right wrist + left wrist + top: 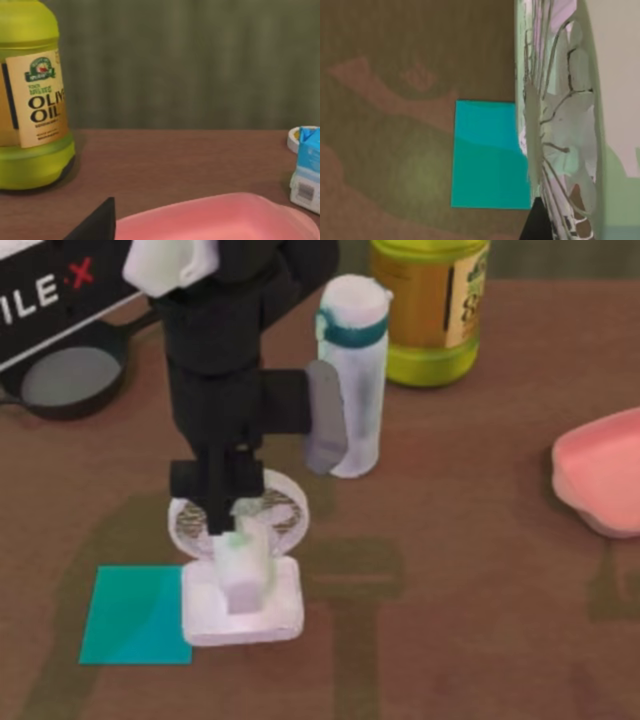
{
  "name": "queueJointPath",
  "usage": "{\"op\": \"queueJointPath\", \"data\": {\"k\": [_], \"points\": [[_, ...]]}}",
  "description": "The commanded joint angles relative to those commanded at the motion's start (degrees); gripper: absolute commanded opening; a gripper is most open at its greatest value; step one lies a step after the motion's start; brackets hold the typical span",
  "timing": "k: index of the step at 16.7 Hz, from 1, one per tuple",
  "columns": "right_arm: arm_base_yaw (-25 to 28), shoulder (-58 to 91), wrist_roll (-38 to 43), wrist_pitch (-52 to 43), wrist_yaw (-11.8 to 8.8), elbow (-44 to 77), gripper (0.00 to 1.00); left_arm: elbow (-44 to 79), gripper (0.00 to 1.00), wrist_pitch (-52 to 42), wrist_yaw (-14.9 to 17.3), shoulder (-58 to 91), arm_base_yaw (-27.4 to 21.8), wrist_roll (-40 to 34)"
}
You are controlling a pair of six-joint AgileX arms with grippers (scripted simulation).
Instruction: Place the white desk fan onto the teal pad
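The white desk fan (245,605) stands left of the table's middle, its round grilled head (280,508) behind its square base. The base's left edge touches or slightly overlaps the right edge of the teal pad (135,615), which lies flat on the table. My left gripper (230,525) reaches down from above and is shut on the fan at its head and motor housing. In the left wrist view the fan fills the right part of the frame close up, with the teal pad (487,160) to its left. My right gripper (100,225) is parked out of the top view, beside a pink object.
A tall white bottle with a teal band (352,380) stands just behind the fan. An olive oil bottle (430,305) is at the back. A pink object (603,472) lies at the right edge, a black round pan (70,380) at back left. A blue-white carton (306,170) stands far right.
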Motion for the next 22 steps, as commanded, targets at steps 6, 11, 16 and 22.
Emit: {"op": "queueJointPath", "data": {"k": [6, 11, 16, 22], "points": [[0.00, 0.00, 0.00, 0.00, 0.00, 0.00, 1.00, -4.71, 0.00, -2.02, -1.77, -3.81, 2.18, -38.80], [0.00, 0.00, 0.00, 0.00, 0.00, 0.00, 1.00, -9.72, 0.00, -1.62, -2.14, -8.10, 4.57, -80.47], [0.00, 0.00, 0.00, 0.00, 0.00, 0.00, 1.00, -15.07, 0.00, 0.94, -1.11, -12.75, 7.17, -120.73], [0.00, 0.00, 0.00, 0.00, 0.00, 0.00, 1.00, -20.39, 0.00, 5.27, 1.13, -17.52, 9.83, -152.68]]}}
